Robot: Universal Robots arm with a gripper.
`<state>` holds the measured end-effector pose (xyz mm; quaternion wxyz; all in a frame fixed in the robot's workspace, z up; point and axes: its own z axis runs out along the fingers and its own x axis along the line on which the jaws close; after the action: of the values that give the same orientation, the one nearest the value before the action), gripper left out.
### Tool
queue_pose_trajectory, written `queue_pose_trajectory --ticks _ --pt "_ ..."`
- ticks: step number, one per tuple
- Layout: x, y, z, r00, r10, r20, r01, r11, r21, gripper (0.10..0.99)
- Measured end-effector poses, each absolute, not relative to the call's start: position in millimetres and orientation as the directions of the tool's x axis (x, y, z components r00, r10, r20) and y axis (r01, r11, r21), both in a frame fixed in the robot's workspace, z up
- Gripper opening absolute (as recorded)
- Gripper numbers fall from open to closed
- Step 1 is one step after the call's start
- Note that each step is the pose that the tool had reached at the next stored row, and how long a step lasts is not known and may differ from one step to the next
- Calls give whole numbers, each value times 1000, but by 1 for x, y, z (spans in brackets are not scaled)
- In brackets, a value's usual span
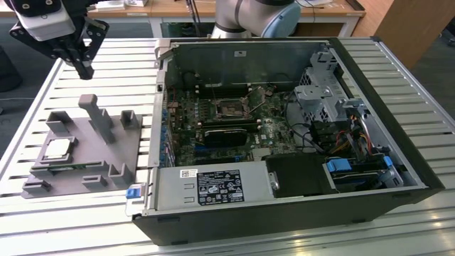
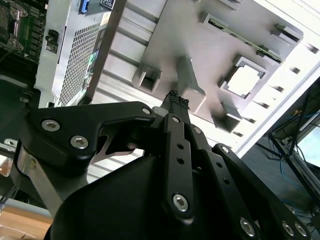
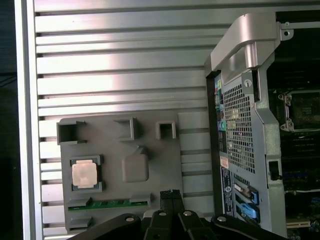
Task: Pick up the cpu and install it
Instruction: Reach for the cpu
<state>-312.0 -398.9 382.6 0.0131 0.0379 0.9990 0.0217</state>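
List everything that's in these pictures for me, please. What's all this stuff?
cpu: one, silvery, in a square pocket of the tray
memory stick: one, green, slotted in the tray beside the cpu
tray: one, grey, on the table, at the exterior view's left of the computer case
computer case: one, black and grey, open, on the table
motherboard: one, green, inside the case
socket: one, dark, metal-framed, on the motherboard
table: one, silver, slatted
robot arm: one, grey, behind the case
claw: one, black, shut and empty, above the table near the tray
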Motion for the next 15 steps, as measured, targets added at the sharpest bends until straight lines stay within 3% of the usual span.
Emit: queue_pose_trajectory --ticks 15 --pt "-328 -399 381 -997 76 -24 75 996 44 106"
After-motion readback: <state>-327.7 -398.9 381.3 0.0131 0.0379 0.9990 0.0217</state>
